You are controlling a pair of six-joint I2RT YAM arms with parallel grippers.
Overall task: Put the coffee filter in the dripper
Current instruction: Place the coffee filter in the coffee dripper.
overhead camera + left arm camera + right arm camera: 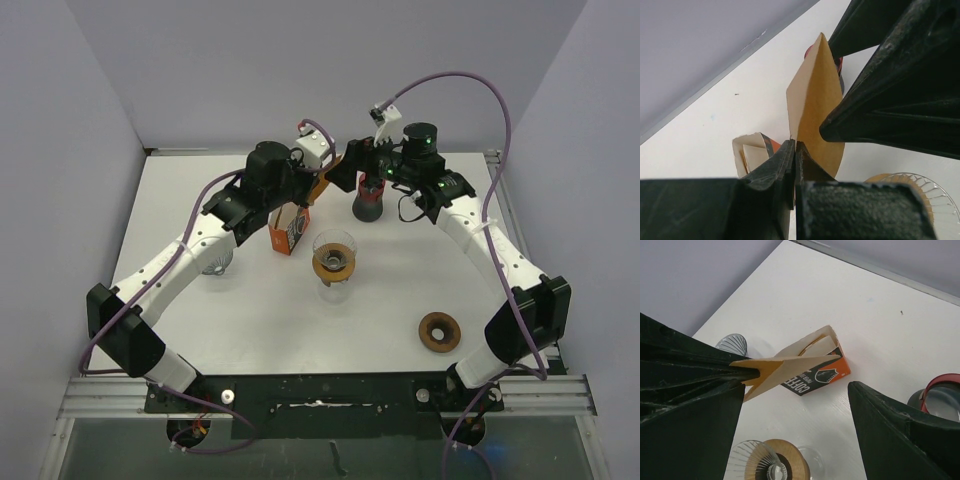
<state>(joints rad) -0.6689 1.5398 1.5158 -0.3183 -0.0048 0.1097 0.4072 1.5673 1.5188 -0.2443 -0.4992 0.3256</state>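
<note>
Right wrist | left gripper clamped on coffee filter | right gripper fingers apart | filter box open

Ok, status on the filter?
Left gripper shut on coffee filter, held aloft. Right gripper open, close beside it. Dripper empty, nothing above it.

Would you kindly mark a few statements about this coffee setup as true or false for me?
1. The left gripper pinches the coffee filter. True.
2. The right gripper is clamped shut. False: its jaws stand wide open.
3. The filter sits in the dripper. False: the left gripper holds it up, away from the dripper.
4. The coffee filter box is open at the top. True.
5. A wooden ring lies apart from the dripper. True.
</note>
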